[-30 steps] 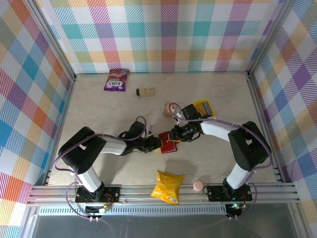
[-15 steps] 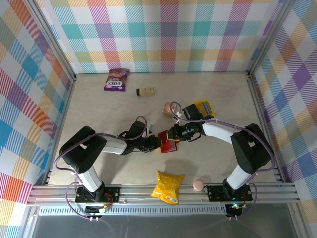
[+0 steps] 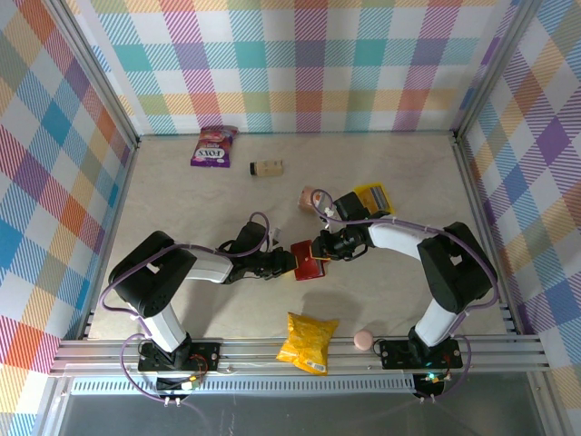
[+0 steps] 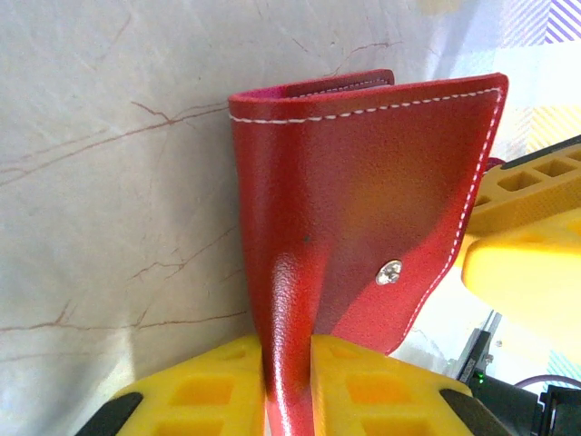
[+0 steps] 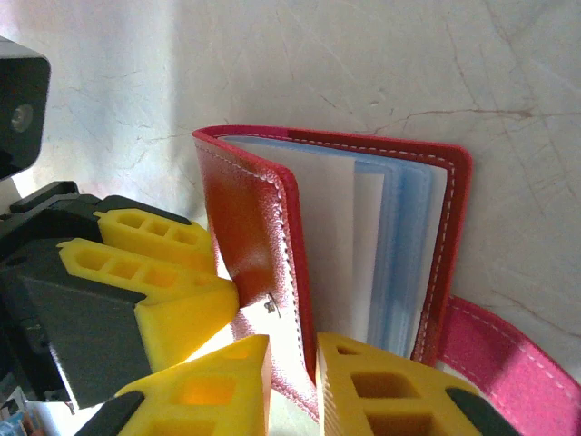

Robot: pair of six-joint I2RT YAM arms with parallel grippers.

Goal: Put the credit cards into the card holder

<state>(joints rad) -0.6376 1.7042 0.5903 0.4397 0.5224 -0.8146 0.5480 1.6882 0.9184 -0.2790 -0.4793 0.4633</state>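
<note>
The red card holder (image 3: 309, 261) stands open on the table between both arms. My left gripper (image 3: 289, 262) comes in from the left, and in the left wrist view it (image 4: 289, 350) is shut on the holder's outer cover (image 4: 363, 182), near the snap stud. My right gripper (image 3: 320, 247) comes in from the right; in the right wrist view it (image 5: 292, 354) is shut on the edge of the inner red flap (image 5: 245, 209). White and pale blue sheets (image 5: 390, 254) show inside; I cannot tell whether they are credit cards or pockets. The pink snap tab (image 5: 508, 354) lies flat on the table.
A small yellow tray (image 3: 372, 195) sits behind the right gripper, with a tan object (image 3: 315, 197) beside it. A purple snack bag (image 3: 213, 145) and a small beige bottle (image 3: 267, 167) lie at the back. A yellow chip bag (image 3: 309, 342) and a pink ball (image 3: 363, 340) rest by the front rail.
My right gripper has closed down on the holder's flap. The left gripper keeps its grip and has not moved.
</note>
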